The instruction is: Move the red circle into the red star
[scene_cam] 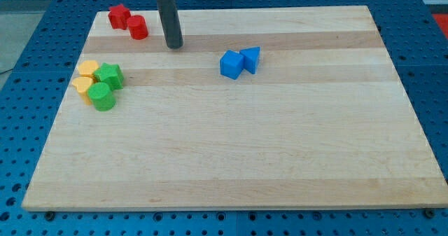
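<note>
The red circle (138, 28), a short cylinder, sits near the board's top left corner. The red star (119, 16) lies just up and left of it, touching or almost touching it. My tip (173, 45) is down on the board to the right of the red circle, with a small gap between them. The rod rises from there out of the view's top.
A cluster at the left edge holds a green star (110, 75), a green circle (103, 96) and two yellow blocks (86, 78). A blue cube (231, 64) and a blue triangle (251, 58) touch near the middle top. The wooden board (280, 145) lies on a blue pegboard.
</note>
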